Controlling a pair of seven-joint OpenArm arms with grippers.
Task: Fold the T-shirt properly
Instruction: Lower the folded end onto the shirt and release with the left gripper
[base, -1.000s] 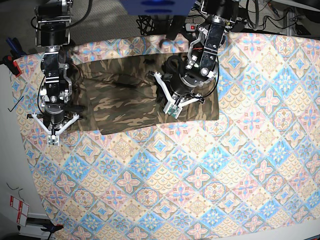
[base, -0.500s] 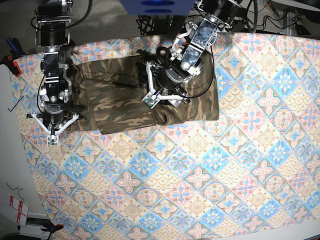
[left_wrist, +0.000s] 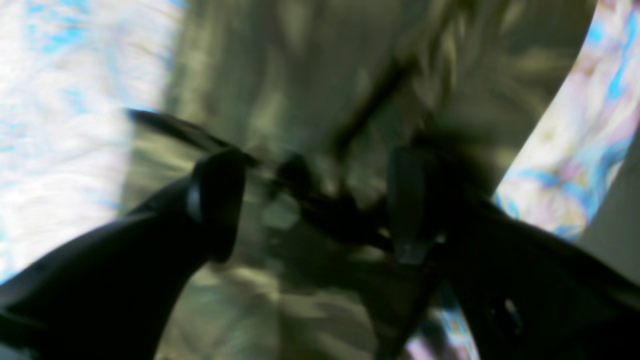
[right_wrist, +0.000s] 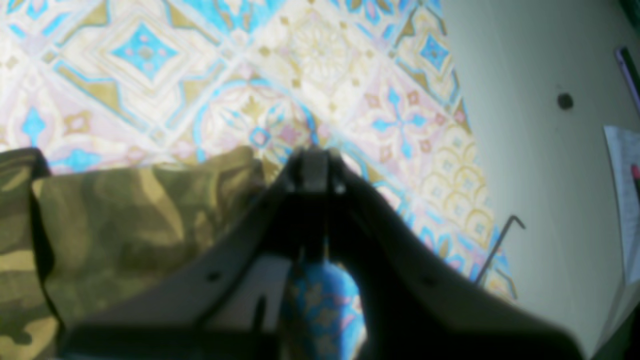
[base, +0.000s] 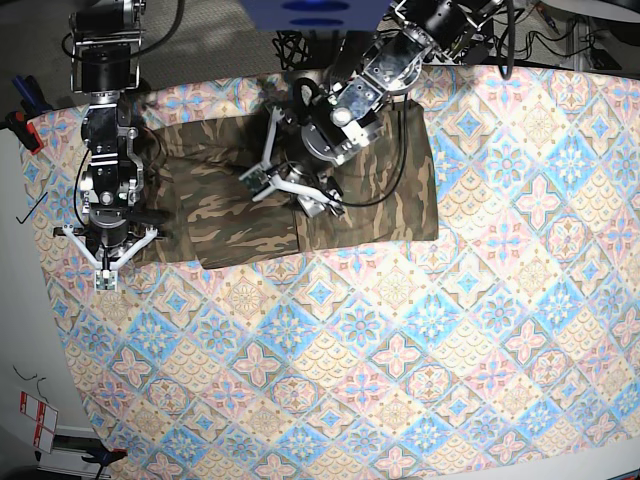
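While the T-shirt (base: 300, 195) lies as a wide camouflage band across the far part of the counter (base: 420, 360), spread on the tile-patterned tablecloth (base: 400, 300), the left end effector (base: 290, 185) hangs over its middle with jaws parted and nothing between them; the left wrist view is badly blurred, so whether a fingertip brushes the cloth cannot be told, though the two dark fingers (left_wrist: 215, 200) stand clearly apart above camouflage fabric. The right end effector (base: 105, 272) sits at the left end of the garment, beside its near-left corner, clenched tight; the right wrist view shows the closed tips over the tablecloth just right of the shirt edge (right_wrist: 150, 210), and no fabric appears pinched there. A vertical crease runs down the shirt just right of the left end effector, which suggests a fold partly laid. Judged from this arrangement, the step in hand is probably a regrasp for the next fold. To do it well, the open jaws should descend squarely on a single edge or corner, gathering all layers intended and none beneath, then carry the flap low and evenly so that edges align and the tablecloth is not dragged along.
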